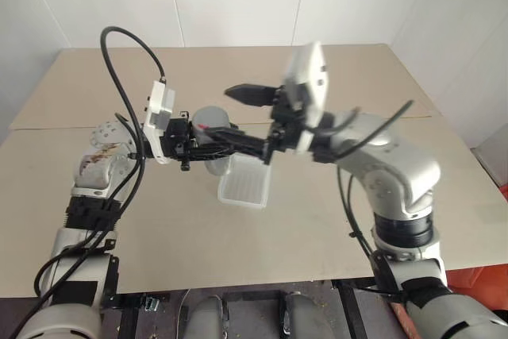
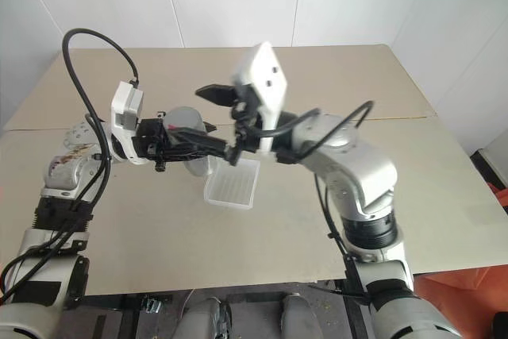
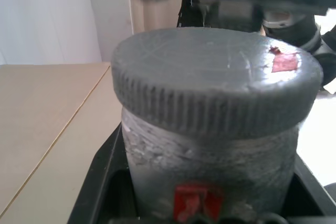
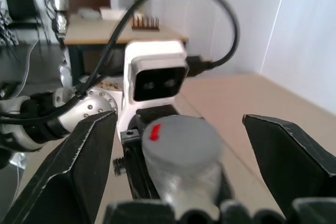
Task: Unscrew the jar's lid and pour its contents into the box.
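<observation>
— So where's the jar (image 1: 208, 139)?
— Above the box (image 1: 243, 184), clamped in the left gripper (image 1: 190, 142), lid (image 3: 215, 85) on.
— And the right gripper (image 4: 181, 169)?
— Spread wide, straddling the lid. I'd centre it, then close squarely before twisting.

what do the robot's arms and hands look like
Both arms are silver-grey metal with black joint sections. Each ends in a hand with two black fingers: left hand, right hand. A white camera block sits on each wrist, and black cables loop along both arms.
</observation>
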Robot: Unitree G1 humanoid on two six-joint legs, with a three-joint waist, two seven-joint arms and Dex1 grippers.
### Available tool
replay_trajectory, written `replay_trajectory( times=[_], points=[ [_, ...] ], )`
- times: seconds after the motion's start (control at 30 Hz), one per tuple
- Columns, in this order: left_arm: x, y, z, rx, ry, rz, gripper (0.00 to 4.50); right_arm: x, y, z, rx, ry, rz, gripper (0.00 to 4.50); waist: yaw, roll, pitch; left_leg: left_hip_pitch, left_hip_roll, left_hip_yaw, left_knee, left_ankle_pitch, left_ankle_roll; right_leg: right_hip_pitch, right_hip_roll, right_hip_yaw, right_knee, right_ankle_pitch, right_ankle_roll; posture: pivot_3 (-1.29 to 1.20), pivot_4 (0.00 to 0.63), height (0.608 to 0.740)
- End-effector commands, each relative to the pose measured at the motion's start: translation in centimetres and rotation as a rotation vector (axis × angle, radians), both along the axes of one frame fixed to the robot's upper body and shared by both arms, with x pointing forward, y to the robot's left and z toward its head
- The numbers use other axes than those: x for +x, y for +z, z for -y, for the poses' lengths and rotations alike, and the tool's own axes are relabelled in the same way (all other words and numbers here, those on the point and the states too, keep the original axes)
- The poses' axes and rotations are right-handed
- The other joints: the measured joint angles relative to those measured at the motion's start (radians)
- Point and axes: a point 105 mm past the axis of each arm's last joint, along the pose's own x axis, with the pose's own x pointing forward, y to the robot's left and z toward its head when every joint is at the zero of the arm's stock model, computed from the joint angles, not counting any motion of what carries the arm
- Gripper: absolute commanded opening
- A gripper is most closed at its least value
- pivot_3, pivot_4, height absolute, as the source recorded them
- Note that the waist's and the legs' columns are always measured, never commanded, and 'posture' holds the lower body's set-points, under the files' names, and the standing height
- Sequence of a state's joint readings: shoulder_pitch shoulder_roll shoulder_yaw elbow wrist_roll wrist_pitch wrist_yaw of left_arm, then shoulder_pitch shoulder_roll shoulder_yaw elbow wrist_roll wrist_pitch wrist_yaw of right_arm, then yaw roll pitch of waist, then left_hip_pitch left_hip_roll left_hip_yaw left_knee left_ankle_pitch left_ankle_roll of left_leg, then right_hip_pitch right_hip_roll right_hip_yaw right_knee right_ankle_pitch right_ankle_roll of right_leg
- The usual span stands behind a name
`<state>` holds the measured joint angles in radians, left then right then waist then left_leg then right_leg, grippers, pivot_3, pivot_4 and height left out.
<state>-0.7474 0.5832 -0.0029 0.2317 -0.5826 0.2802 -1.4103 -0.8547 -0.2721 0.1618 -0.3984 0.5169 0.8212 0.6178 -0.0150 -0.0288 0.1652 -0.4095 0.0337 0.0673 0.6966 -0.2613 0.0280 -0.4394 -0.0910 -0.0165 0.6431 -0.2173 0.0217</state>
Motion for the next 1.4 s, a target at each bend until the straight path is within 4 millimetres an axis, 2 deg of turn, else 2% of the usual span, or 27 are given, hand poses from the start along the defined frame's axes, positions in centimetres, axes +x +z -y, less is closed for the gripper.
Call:
replay_trajectory(
  times=[0.03,0.2,0.3,0.47,0.67,0.83,0.93,1.07,1.2,1.4],
  points=[
    [-0.1,1.5,0.4,-0.002,-0.027,0.061,2.0,0.8,0.8,-0.8,-0.012,-0.063,0.055,4.46,0.002,0.0,0.0,0.0,0.0,0.0,0.0,0.0,0.0,0.0,0.0,0.0,0.0,0.0,0.0,0.0,0.15,0.74],
    [-0.2,1.8,0.6,0.001,-0.037,0.069,2.0,2.4,0.9,-1.2,-0.016,-0.118,0.056,4.46,0.001,0.0,0.0,-0.001,0.0,0.0,0.0,0.0,0.001,0.0,0.0,0.0,-0.002,0.0,0.0,0.0,0.15,0.74],
    [-0.5,1.9,0.1,0.009,-0.033,0.073,2.0,3.0,1.1,-0.6,-0.01,-0.132,0.056,4.46,0.0,0.0,0.0,-0.001,0.0,0.0,0.0,0.0,0.001,0.0,0.0,0.0,-0.002,0.0,0.0,0.0,0.15,0.74],
    [-1.0,1.9,-1.3,0.03,-0.014,0.065,2.0,3.7,2.0,2.1,0.032,-0.141,0.047,4.46,0.0,0.0,0.0,-0.001,0.0,0.0,0.0,0.0,0.001,0.0,0.0,0.0,-0.002,0.0,0.0,0.0,0.15,0.74],
    [-2.0,1.8,-3.1,0.059,0.002,0.045,2.0,4.6,1.5,6.2,0.027,-0.149,0.043,4.46,0.005,0.0,0.0,-0.001,0.0,0.0,0.0,-0.001,0.001,0.0,0.0,0.0,-0.002,0.0,0.0,0.0,0.15,0.74],
    [-2.3,1.7,-3.6,0.07,0.005,0.038,2.0,4.9,1.3,7.7,0.011,-0.16,0.05,4.46,0.004,0.0,0.0,-0.001,0.0,0.0,-0.001,-0.001,0.002,0.0,0.0,0.0,-0.003,0.0,0.001,0.0,0.15,0.74],
    [-1.9,1.6,-3.4,0.064,0.013,0.038,2.0,3.9,1.4,7.1,0.004,-0.108,0.065,4.46,-0.002,0.0,0.0,-0.001,0.0,0.0,-0.001,-0.001,0.002,0.0,0.0,0.0,-0.003,0.0,0.001,0.0,0.15,0.74],
    [-1.3,1.4,-2.1,0.04,-0.01,0.033,2.0,1.3,1.7,4.5,0.0,0.018,0.093,4.46,0.001,0.0,0.0,-0.001,0.0,0.0,-0.001,-0.001,0.002,0.0,0.0,0.0,-0.003,0.0,0.001,0.0,0.15,0.74],
    [-0.7,1.2,-0.7,0.039,-0.055,0.032,2.0,1.0,2.6,2.2,0.005,-0.001,0.102,4.46,0.001,0.0,0.0,-0.001,0.0,0.0,0.0,-0.001,0.002,0.0,0.0,0.0,-0.002,0.0,0.001,0.0,0.15,0.74],
    [0.0,1.4,0.4,0.039,-0.094,0.043,2.0,0.3,2.6,0.4,-0.008,0.042,0.099,4.46,0.003,0.0,0.0,-0.001,0.0,0.0,0.0,-0.001,0.002,0.0,0.0,0.0,-0.003,0.0,0.001,0.0,0.15,0.74]
  ],
)
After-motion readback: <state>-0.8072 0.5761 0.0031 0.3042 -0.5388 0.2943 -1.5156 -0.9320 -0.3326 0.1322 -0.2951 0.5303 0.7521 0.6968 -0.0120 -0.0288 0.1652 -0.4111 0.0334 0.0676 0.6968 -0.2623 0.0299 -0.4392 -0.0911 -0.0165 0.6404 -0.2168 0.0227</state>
